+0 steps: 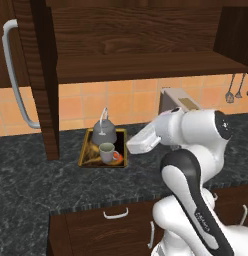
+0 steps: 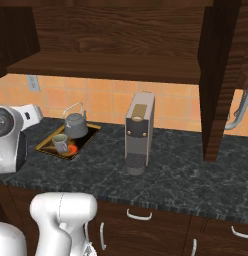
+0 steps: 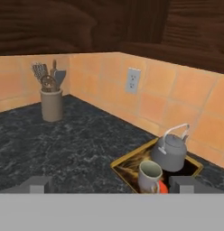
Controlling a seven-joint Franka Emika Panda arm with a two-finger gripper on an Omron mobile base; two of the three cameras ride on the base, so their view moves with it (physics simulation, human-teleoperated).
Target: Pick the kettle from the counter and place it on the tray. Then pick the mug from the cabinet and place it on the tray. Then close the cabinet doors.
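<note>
Kettle point(image 1: 104, 132) and mug point(image 1: 107, 152) both sitting on the tray point(image 1: 86, 150), mug just in front of kettle, an orange patch showing beside the mug. Tray lying on the dark stone counter point(image 1: 36, 170) against the orange tiled wall. Cabinet point(image 2: 116, 30) above, doors point(image 1: 43, 75) standing open, shelf bare. Claw point(image 3: 111, 182) spread wide, gripping nothing, hanging just short of the tray. Coffee machine point(image 2: 138, 132) to the tray's right. Utensil jar point(image 3: 52, 103) in the far corner.
</note>
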